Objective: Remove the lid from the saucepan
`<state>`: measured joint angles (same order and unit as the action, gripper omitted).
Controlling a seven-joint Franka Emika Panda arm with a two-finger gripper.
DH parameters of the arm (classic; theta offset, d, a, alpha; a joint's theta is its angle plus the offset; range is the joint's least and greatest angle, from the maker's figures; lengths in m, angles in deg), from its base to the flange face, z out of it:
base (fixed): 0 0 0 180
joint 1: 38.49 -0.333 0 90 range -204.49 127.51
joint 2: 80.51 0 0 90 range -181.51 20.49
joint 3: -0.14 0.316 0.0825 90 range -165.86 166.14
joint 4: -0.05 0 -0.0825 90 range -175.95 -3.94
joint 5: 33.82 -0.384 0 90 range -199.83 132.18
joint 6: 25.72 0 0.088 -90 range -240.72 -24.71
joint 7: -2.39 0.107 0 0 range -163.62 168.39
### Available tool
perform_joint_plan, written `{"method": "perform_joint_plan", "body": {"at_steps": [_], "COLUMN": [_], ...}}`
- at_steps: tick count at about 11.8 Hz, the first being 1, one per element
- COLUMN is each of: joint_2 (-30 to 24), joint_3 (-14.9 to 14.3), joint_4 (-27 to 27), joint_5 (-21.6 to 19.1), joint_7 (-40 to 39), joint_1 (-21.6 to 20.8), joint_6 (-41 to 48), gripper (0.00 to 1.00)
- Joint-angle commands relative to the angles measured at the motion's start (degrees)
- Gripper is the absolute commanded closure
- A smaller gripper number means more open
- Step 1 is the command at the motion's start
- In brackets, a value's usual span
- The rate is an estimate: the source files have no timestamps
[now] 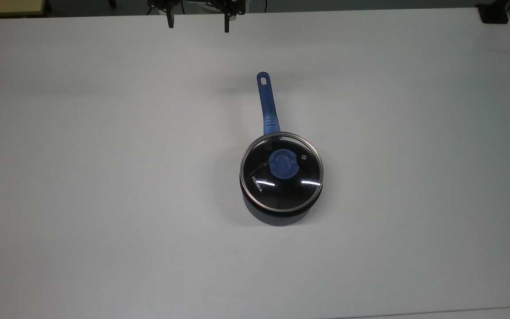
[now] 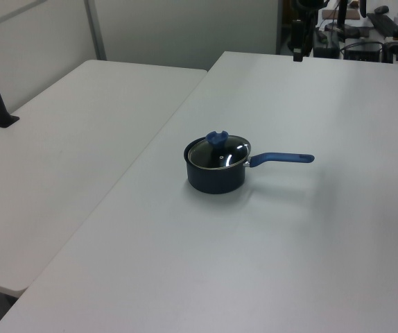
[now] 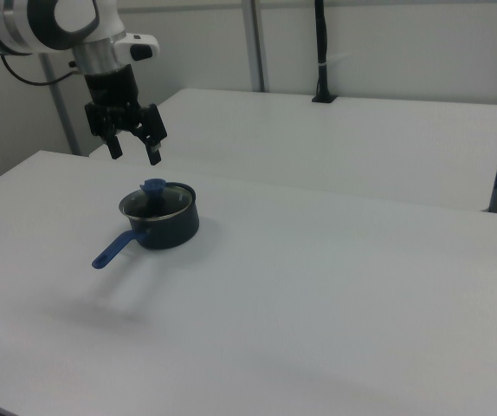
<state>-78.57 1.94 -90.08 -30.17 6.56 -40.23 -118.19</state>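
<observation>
The saucepan [image 1: 277, 212] stands near the middle of the white table [image 1: 104, 177], its long blue handle [image 1: 267, 104] pointing to the top view's top. The glass lid [image 1: 281, 186] with a blue knob [image 1: 283, 163] sits closed on it. My gripper [image 1: 198, 21] hangs open and empty at the top view's upper edge, beyond the handle's end and slightly to the left. In the right view the gripper [image 3: 133, 149] hovers well above the table, up and left of the lid [image 3: 156, 201] and saucepan [image 3: 169, 227]. In the left view the saucepan [image 2: 215, 175] carries its lid [image 2: 218, 152].
A second white table [image 2: 60, 139] adjoins this one on the left view's left. A black clamped post [image 3: 320, 52] rises from it at the back of the right view. A black object [image 1: 494, 13] sits at the table's corner in the top view's upper right.
</observation>
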Motion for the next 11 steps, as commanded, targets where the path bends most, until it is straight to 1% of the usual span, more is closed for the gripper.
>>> {"method": "perform_joint_plan", "body": {"at_steps": [1,5,7,9,10,11], "joint_2": [-0.7,-0.7,0.5,3.0,4.3,6.1], "joint_3": [0.4,0.3,0.3,0.9,1.0,0.9], "joint_4": [-0.5,-0.4,0.0,0.5,0.9,1.5], "joint_5": [0.6,0.6,0.5,-0.1,-0.3,-0.3], "joint_7": [1.0,0.9,0.4,-2.1,-2.2,-1.5], "joint_1": [0.2,0.2,-0.2,-0.5,-1.1,-2.6], "joint_6": [1.2,1.1,-0.6,-6.9,-9.6,-11.8], "gripper": [0.0,0.0,0.0,0.0,0.0,0.0]}}
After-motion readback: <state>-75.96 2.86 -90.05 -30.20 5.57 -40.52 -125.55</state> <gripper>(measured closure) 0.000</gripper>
